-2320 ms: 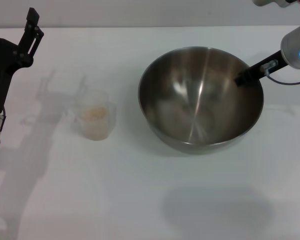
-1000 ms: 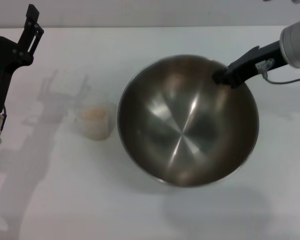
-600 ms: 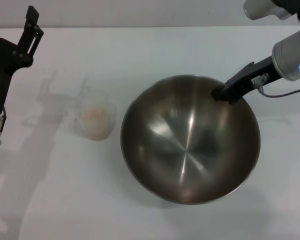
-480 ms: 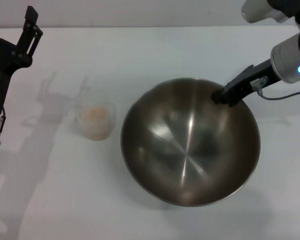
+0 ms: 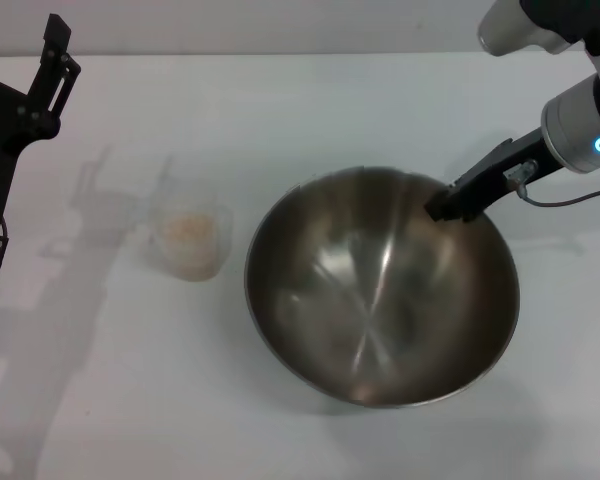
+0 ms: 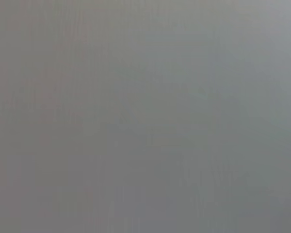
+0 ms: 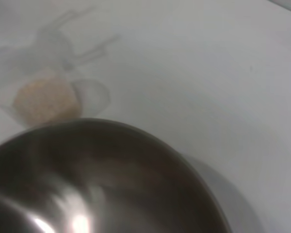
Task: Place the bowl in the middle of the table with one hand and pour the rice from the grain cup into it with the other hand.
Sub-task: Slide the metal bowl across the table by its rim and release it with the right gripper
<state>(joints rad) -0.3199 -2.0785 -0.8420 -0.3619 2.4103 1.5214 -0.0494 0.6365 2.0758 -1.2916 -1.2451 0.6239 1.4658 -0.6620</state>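
Right end effector (image 5: 448, 207) clamped on far right rim of bowl (image 5: 380, 290), tilted near mid-bench (image 5: 310, 110) and not yet released; grain cup (image 5: 191, 240) with rice (image 5: 188, 229) untouched just left; left end effector (image 5: 55, 55) parked far left, open.

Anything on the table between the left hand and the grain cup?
No. In the head view, only bare table with shadows separates the left hand, raised at the far left, from the grain cup.
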